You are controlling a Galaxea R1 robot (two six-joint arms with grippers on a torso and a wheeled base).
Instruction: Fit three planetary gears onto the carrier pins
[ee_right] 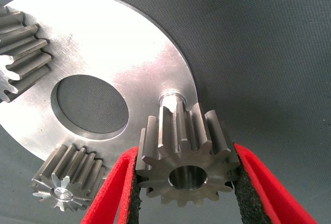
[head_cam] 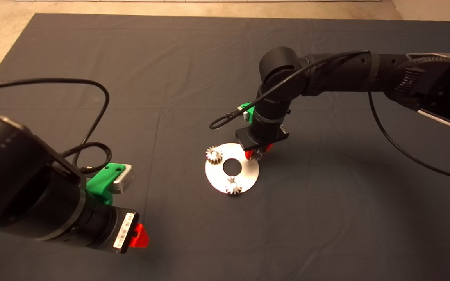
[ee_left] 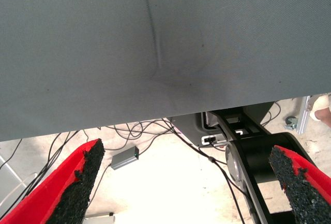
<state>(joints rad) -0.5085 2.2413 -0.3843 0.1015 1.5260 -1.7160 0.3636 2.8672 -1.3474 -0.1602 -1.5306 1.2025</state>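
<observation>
We judged the task two-thirds done. Two planetary gears already sat on the disc [head_cam: 248, 171]: one at about ten o'clock [head_cam: 214, 154] and one at six o'clock [head_cam: 233, 187], the pin tip showing in the latter's bore. The third gear [ee_right: 185, 161] was pinched between the pads of the right gripper [head_cam: 257, 153], which hovered over the disc's two o'clock edge. In the right wrist view the last free carrier pin [ee_right: 170, 100] stood just beyond that gear, bare, so we reckoned the gear was not yet threaded on.

The left gripper [ee_left: 189, 188] waited at the mat's lower left, its fingers spread wide and empty.

From the head view the right wrist hid the third gear and its pin almost wholly. The ten o'clock gear's pin we could not make out.
</observation>
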